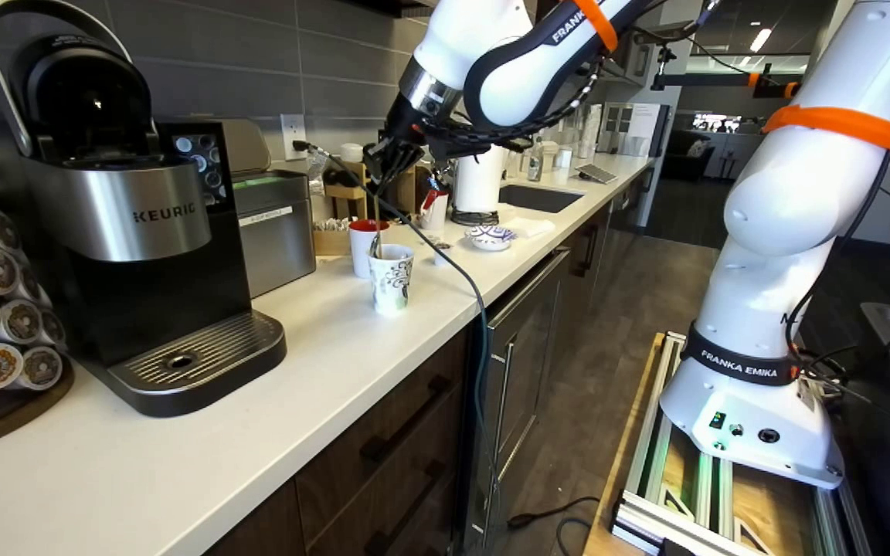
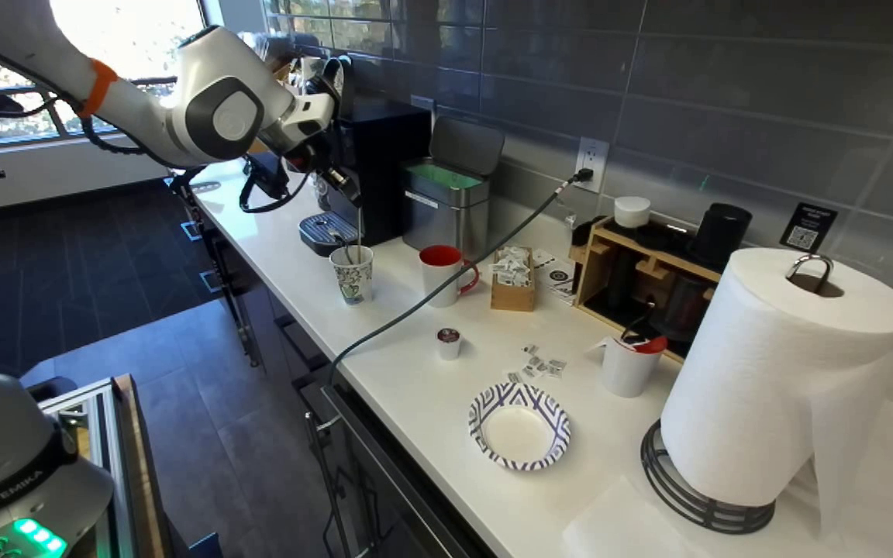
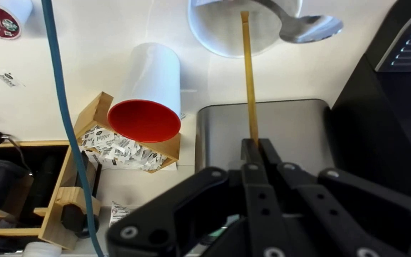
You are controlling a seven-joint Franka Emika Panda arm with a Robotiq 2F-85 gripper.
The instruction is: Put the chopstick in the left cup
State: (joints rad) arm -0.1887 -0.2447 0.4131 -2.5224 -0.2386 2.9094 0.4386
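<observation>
Tan chopstick (image 3: 250, 82), count one: pinched in the gripper (image 3: 258, 142), lower end at the mouth of one patterned cup (image 2: 353, 280). Same cup holds one spoon (image 3: 303, 30). One red-handled mug (image 2: 432, 275) stands upright nearby, apart.

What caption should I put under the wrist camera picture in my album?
Careful aim: the gripper pinches a chopstick, its tip pointing into a cup with a spoon sticking out.
</observation>
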